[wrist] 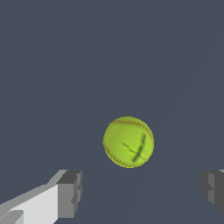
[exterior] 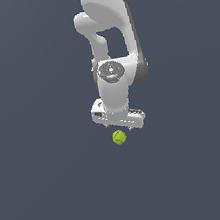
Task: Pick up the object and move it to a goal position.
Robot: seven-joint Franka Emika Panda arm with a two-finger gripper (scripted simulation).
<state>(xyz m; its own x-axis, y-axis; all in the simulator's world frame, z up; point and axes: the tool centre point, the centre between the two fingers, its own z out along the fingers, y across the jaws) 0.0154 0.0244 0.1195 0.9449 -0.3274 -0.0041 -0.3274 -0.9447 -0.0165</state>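
Yellow-green ball (exterior: 119,137) with thin reddish seam stitching sits on the flat dark grey-blue table (exterior: 50,193), right under the white arm (exterior: 108,41). In the exterior view it's at about 6 o'clock from the claw (exterior: 119,129), just beside it. The wrist view shows the claw (wrist: 140,192) spread wide open, both fingers (wrist: 70,192) clear of the ball (wrist: 128,141), nothing gripped.

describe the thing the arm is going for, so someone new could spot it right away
Follow the white robot arm down to its gripper; the ball sits just below it on the plain dark grey floor. It is small, yellow-green, with thin reddish stitched seams, the only coloured thing in view.
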